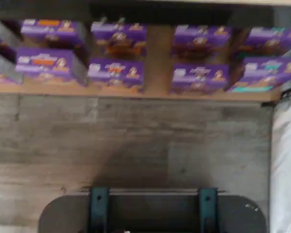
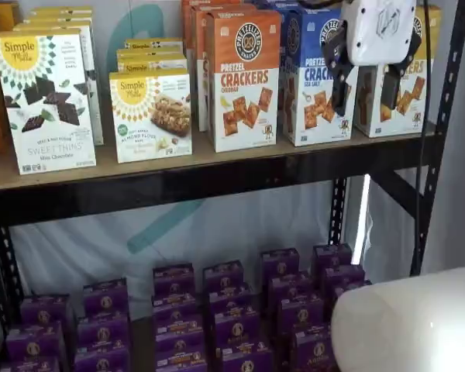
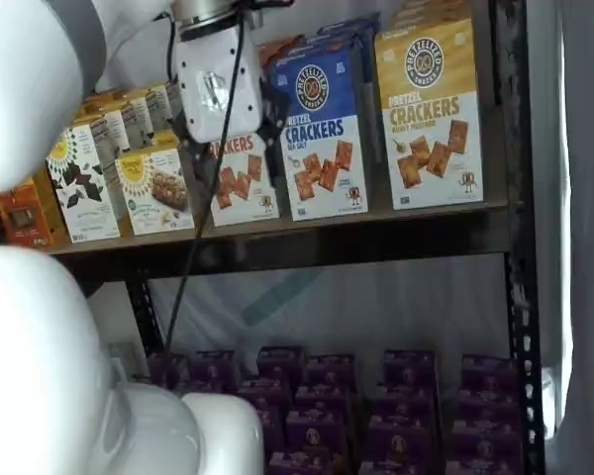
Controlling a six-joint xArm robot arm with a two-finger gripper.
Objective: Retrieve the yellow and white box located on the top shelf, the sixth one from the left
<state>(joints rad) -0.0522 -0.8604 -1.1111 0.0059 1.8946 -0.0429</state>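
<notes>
One target: we want the yellow and white box (image 3: 429,114), upright on the top shelf (image 3: 277,242), just beside the blue carton (image 3: 320,134).
Gripper: our gripper (image 2: 368,84) hangs before that box, fingers spread wide, holding nothing.
Axis: tall, vertical.
Material: smooth, flat-faced cardboard carton.

- Purple boxes (image 1: 115,73) stand in rows on a tan wooden shelf board (image 1: 157,53), some with orange markings, others with teal ones; the picture is too blurred to read the print.
- A bare strip of board runs between two groups of boxes.
- Beyond the board's front edge lies grey wood-grain flooring (image 1: 136,141).
- A dark mount (image 1: 153,213) carries two teal brackets (image 1: 99,208).
- Something white, perhaps cloth (image 1: 286,160), hangs near the board's end.
</notes>
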